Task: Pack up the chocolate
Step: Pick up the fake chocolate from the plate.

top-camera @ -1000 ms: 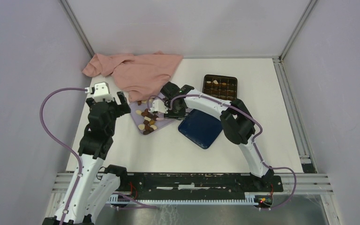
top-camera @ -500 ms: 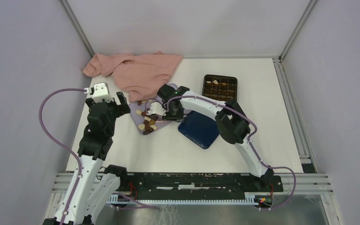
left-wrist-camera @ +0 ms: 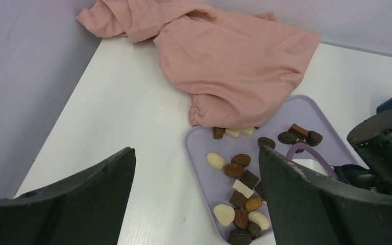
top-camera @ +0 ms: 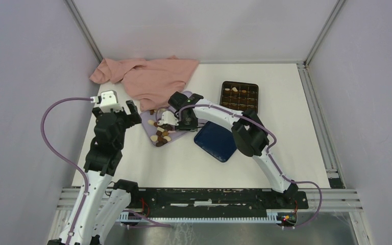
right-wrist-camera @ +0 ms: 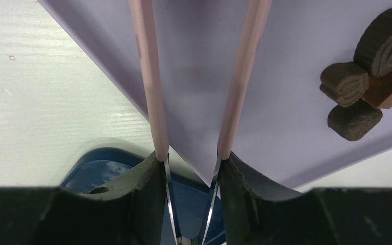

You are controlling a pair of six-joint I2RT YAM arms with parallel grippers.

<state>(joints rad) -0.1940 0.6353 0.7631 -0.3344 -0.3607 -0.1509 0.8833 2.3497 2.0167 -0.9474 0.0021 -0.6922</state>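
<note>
The chocolate [top-camera: 160, 132] lies as several dark, brown and cream pieces on the lilac tray [top-camera: 148, 123]. It also shows in the left wrist view [left-wrist-camera: 241, 187] and the right wrist view [right-wrist-camera: 354, 92]. My right gripper [top-camera: 170, 121] is low over the tray [right-wrist-camera: 286, 76] and shut on pink-tipped metal tweezers [right-wrist-camera: 146, 76]. The tweezer arms are spread, with nothing between them. My left gripper [top-camera: 116, 111] is open and empty, just left of the tray [left-wrist-camera: 204, 178]. In its own view [left-wrist-camera: 196, 153] the jaws stand wide apart.
A dark box with a grid insert [top-camera: 240, 95] stands at the back right with a few pieces in it. A dark blue lid [top-camera: 217, 140] lies right of the tray. A pink cloth [top-camera: 153, 76] covers the tray's far edge [left-wrist-camera: 235, 56].
My right gripper has barely moved with the tweezers, still over the tray. The left arm has barely moved.
</note>
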